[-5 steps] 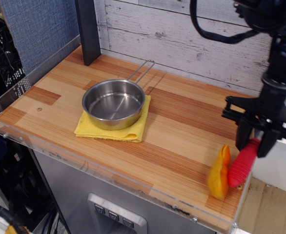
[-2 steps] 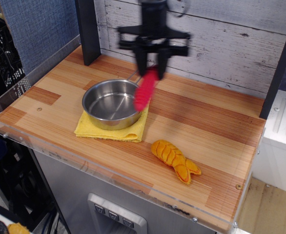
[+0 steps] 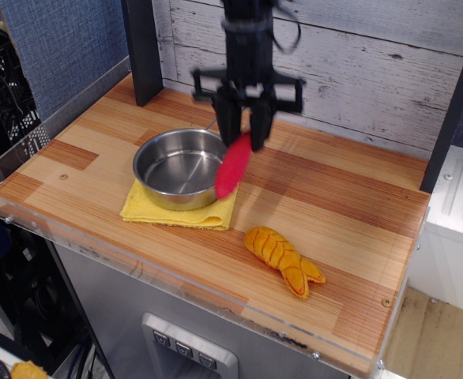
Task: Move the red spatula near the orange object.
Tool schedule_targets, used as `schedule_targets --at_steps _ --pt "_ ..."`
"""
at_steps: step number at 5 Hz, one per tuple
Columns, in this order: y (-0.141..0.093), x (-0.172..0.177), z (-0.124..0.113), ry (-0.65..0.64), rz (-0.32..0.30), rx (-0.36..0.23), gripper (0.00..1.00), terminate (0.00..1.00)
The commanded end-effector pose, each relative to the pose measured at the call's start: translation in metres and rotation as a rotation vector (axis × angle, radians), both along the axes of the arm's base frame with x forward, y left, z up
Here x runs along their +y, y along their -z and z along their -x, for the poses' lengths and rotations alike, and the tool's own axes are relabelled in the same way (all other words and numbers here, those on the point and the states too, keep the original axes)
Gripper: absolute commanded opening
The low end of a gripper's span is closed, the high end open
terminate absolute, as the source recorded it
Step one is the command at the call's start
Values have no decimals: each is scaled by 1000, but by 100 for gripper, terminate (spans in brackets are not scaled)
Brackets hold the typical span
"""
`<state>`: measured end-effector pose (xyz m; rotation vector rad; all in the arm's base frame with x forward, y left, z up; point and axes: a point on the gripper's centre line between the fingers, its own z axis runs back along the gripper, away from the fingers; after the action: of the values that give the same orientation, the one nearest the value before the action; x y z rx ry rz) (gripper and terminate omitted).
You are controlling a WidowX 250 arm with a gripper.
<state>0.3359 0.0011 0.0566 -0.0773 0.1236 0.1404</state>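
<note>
The spatula [image 3: 233, 166] has been carried slightly lower beside the pan [image 3: 181, 167]. It is pinched in the hand [image 3: 242, 136], its head apparently hidden; the fish [image 3: 282, 259] is unmoved.

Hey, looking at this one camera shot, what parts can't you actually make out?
- Grey forked head of the red ribbed-handle spatula: hidden inside the black gripper.
- Long wire handle of the steel pan: covered by the gripper.
- Yellow folded cloth: mostly under the pan.

Steel pan [image 3: 182, 167] left of centre, wire handle toward upper right, sitting on folded yellow cloth [image 3: 186, 212]. Striped wood surface [image 3: 326, 197]. Dark post [image 3: 142, 49] upper left, whitewashed plank wall [image 3: 358, 55] behind.
</note>
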Motion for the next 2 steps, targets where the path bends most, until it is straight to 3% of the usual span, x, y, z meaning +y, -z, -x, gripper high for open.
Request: schedule_targets --at_steps 1,2 --pt "41 -58 9 153 5 13 0 0" --pt "41 -67 10 167 -10 -6 0 0"
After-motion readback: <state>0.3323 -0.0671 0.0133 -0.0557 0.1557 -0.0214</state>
